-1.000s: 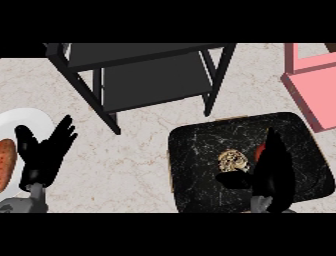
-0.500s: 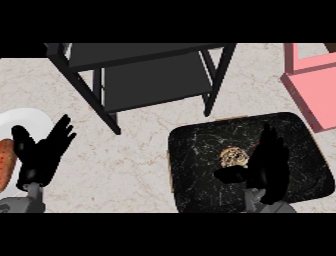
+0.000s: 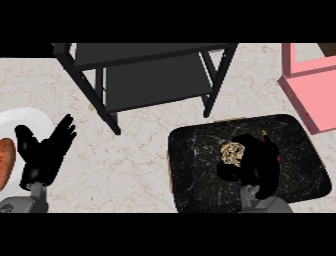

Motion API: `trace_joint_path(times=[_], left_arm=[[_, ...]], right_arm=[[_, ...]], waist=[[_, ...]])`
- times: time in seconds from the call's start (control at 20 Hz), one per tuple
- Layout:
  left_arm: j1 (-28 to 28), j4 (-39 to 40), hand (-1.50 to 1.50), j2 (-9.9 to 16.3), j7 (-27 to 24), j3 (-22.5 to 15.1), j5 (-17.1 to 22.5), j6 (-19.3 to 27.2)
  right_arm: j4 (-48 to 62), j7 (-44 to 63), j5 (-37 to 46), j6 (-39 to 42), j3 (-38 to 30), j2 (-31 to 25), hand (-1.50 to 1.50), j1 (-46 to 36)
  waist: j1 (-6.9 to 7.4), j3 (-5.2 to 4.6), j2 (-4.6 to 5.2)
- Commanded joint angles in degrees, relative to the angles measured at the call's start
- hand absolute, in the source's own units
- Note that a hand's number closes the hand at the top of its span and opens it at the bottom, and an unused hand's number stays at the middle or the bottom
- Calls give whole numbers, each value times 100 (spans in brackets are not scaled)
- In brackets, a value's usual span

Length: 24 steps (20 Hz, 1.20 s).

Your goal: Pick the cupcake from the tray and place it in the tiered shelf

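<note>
You have one cupcake [image 3: 232, 154] on one tray [image 3: 200, 150], your right hand [image 3: 258, 160] curled round it; your left hand [image 3: 47, 150] rests, fingers spread.

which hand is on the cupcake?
The right hand, curled round the cupcake on the tray; the left hand rests open by the plate.

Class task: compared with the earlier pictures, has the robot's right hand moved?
Yes. The right hand has shifted leftward over the black tray, closing round the cupcake.
</note>
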Motion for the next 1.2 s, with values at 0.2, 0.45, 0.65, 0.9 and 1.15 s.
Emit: trace_joint_path(times=[0.2, 0.45, 0.65, 0.9, 1.15], left_arm=[[-75, 270, 0, 3, 154, 50, -2, -138], [-142, -1, 0, -115, 351, -121, -82, -38], [-252, 206, 0, -115, 246, -174, -37, -260], [-132, 358, 0, -171, 118, -88, -89, -167], [-36, 189, 0, -110, 166, -45, -127, -139]], right_arm=[[893, 417, -420, -598, 307, 92, 150, -651], [726, -480, -951, -124, 1908, 92, 150, -992], [610, -1227, -1641, 607, 3060, 95, 150, -1768], [-159, -629, -2024, -229, 3865, 96, 150, -2865], [-980, 562, -1740, -497, 3659, 96, 150, -4041]], waist=[[23, 86, 156], [256, 93, 184], [611, 79, 251], [226, 77, 134], [98, 76, 88]])
